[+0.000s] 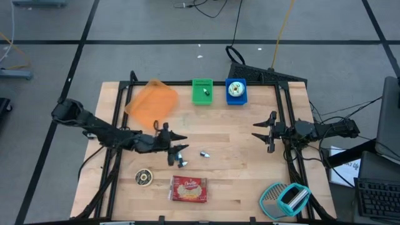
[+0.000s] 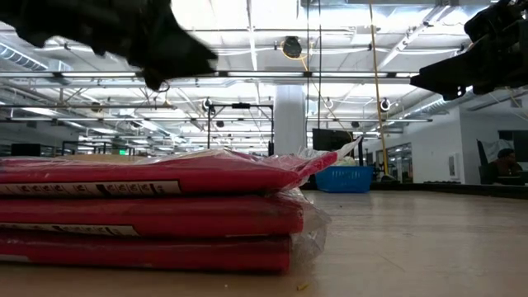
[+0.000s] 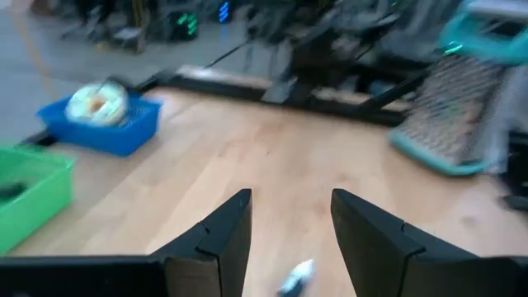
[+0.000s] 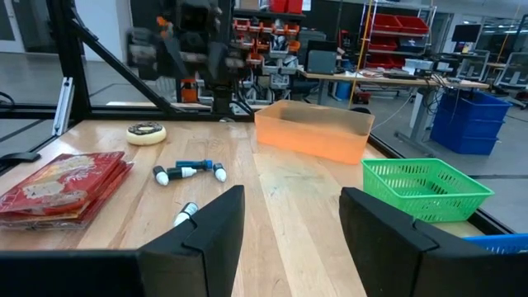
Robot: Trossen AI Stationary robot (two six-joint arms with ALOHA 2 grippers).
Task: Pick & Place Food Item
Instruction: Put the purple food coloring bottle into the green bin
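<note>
- We have the left gripper [image 1: 177,150] hovering mid-table, fingers [image 3: 221,235] parted with nothing between them.
- The item we judge likeliest is the small black-and-white piece, lying mid-table, just beyond our fingertips; the donut [image 1: 144,177] sits beside the red snack pack.
- Good practice here: swing over the pack, come straight down, and pinch a short edge so the wrapper doesn't slip.
- Mind the other small white pieces [image 1: 204,153] close by.
- Our right gripper [image 1: 267,132] waits at the right side, its fingers apart and holding nothing.
- The orange bin [image 1: 152,102] looks roomiest for the drop.
</note>
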